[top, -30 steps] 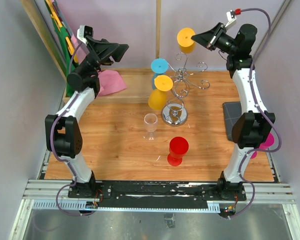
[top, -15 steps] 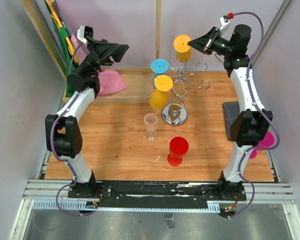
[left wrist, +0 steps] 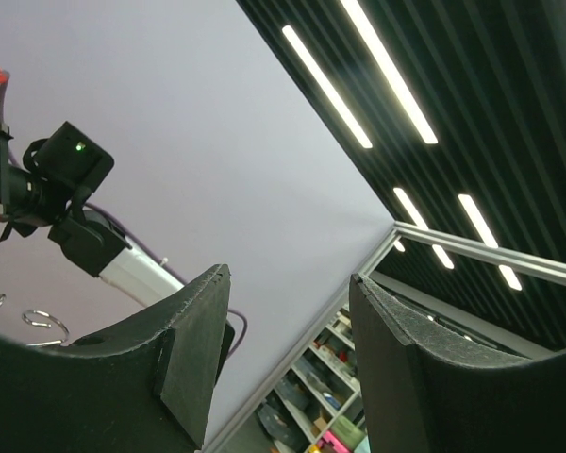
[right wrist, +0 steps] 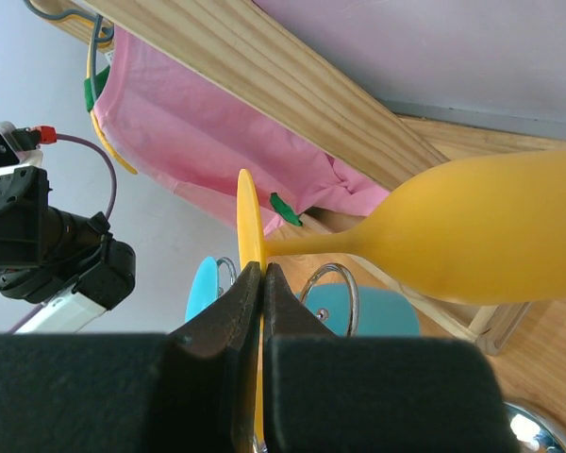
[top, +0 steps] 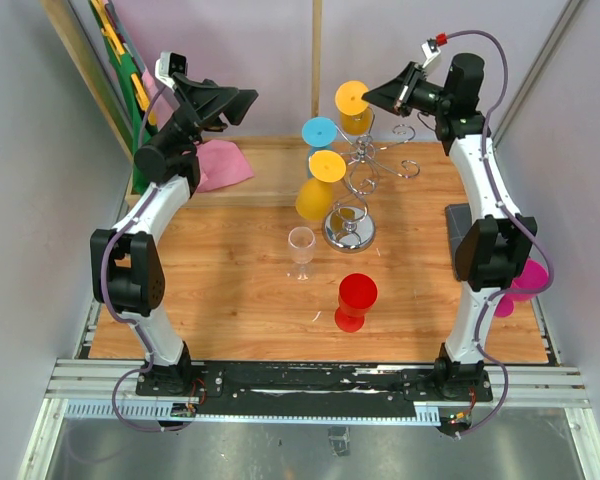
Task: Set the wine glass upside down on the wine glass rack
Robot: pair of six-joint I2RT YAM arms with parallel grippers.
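My right gripper [top: 377, 97] is shut on the edge of the round foot of a yellow wine glass [top: 356, 108], held high over the back of the wine glass rack [top: 365, 170]. In the right wrist view the gripper [right wrist: 262, 274] pinches the thin foot and the yellow glass [right wrist: 481, 236] lies sideways, above a chrome ring [right wrist: 332, 283] of the rack. A blue glass [top: 319, 132] and a second yellow glass [top: 318, 188] hang upside down on the rack. My left gripper [top: 242, 103] is raised at the far left, open and empty [left wrist: 291, 276].
A clear glass [top: 301, 250] and a red glass [top: 356, 300] stand on the wooden table in front of the rack's mirrored base [top: 349, 230]. A pink cloth [top: 220, 165] lies at the back left. A dark pad [top: 463, 225] and a magenta glass [top: 530, 280] are at the right.
My right gripper has carried the yellow glass to the left, closer over the rack's top. The left arm has not moved.
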